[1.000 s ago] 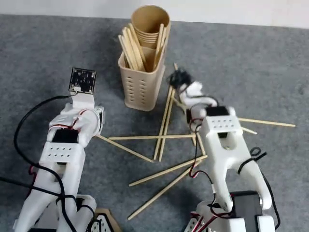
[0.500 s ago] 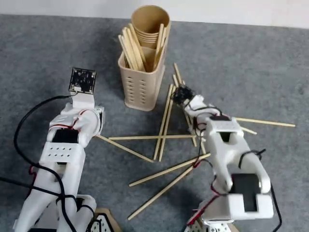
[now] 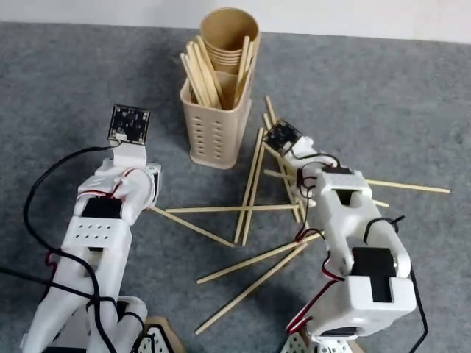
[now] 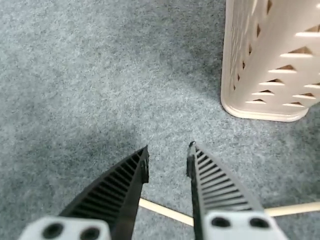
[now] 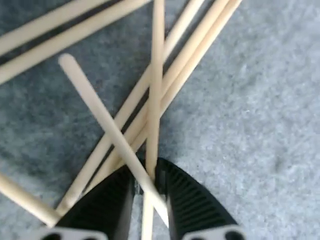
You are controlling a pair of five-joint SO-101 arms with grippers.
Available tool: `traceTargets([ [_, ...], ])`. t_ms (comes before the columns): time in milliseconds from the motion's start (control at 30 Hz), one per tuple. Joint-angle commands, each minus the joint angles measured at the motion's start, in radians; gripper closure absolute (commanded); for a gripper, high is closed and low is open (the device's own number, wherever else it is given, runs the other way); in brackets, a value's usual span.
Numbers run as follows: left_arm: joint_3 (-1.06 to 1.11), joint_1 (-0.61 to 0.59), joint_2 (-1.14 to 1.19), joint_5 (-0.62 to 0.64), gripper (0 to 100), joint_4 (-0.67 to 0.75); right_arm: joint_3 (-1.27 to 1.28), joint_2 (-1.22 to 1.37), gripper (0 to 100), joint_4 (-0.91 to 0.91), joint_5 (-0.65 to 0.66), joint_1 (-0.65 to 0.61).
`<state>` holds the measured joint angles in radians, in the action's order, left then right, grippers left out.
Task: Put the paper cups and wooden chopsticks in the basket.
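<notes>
**Cups in the basket, many chopsticks left to gather**

Nearest the arms' bases, two loose chopsticks [image 3: 250, 261] lie slanted side by side on the grey carpet [image 3: 412, 95], untouched. Just beyond them one stick [image 3: 228, 209] lies crosswise between the two arms, and another [image 3: 188, 224] angles out from under the left arm. A long one [image 3: 408, 186] lies out to the right, reaching from under the right arm.

The right gripper [image 5: 149, 167] is down in a crossed heap of sticks beside the basket. Its jaws are drawn in tight around a single chopstick [image 5: 154, 75], with others crossing just beneath and beside it. This looks like the pick now in hand.

The left gripper [image 4: 167, 152] hovers over bare carpet near the basket's foot, jaws apart and nothing between them. One stick [image 4: 162, 211] passes beneath it.

At the far end stands the basket [image 3: 217, 132], upright. The paper cups [image 3: 229, 33] sit nested in it as one stack, and no cup lies out on the carpet, so that half of the job appears done. A bundle of chopsticks [image 3: 202, 73] leans inside next to the stack.

By the look of it the work is somewhat past halfway, with roughly ten sticks on the carpet waiting to be lifted into the basket.
</notes>
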<state>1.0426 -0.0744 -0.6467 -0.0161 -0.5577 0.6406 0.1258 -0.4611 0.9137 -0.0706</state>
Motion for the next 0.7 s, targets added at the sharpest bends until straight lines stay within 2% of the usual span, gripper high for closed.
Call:
traceTargets([
  [0, -0.004, 0.015, -0.025, -0.011, 84, 0.017, -0.094, -0.079, 99.2, 0.013, -0.123, 0.064],
  [233, -0.004, 0.015, -0.025, -0.011, 84, 0.017, -0.263, -0.437, 99.2, 0.015, -0.47, 0.087],
  [400, -0.004, 0.015, -0.025, -0.012, 84, 0.017, -0.421, -0.575, 99.2, 0.015, -0.706, 0.018],
  [500, -0.004, 0.015, -0.025, -0.012, 84, 0.017, -0.536, -0.587, 99.2, 0.016, -0.781, -0.061],
  [667, -0.004, 0.013, -0.025, -0.012, 84, 0.017, -0.705, -0.585, 99.2, 0.016, -0.801, -0.229],
])
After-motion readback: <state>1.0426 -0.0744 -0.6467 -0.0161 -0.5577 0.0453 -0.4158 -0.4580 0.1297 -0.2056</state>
